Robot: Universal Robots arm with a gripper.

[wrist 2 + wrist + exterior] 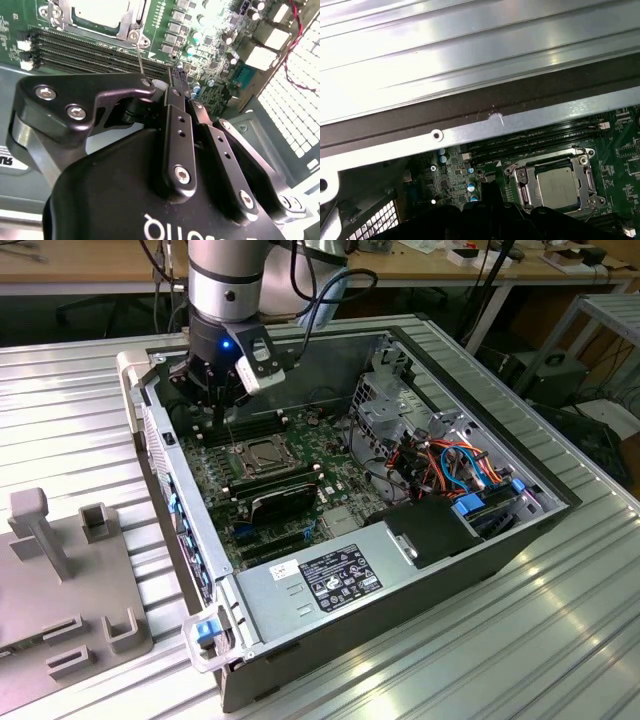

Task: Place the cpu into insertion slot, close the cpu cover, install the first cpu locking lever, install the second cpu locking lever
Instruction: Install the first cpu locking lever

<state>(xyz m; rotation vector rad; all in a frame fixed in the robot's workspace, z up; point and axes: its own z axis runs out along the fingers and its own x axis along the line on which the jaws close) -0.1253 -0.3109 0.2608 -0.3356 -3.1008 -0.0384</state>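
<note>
Ribbed metal tabletop bore the open computer case; the gripper, fingers closed together and seemingly empty, hung beside the cpu seated under its cpu cover.

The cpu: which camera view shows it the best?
The first wrist view: the cpu lies unobstructed under the cpu cover. The second wrist view crops it at the edge; the exterior view shows it small.
</note>
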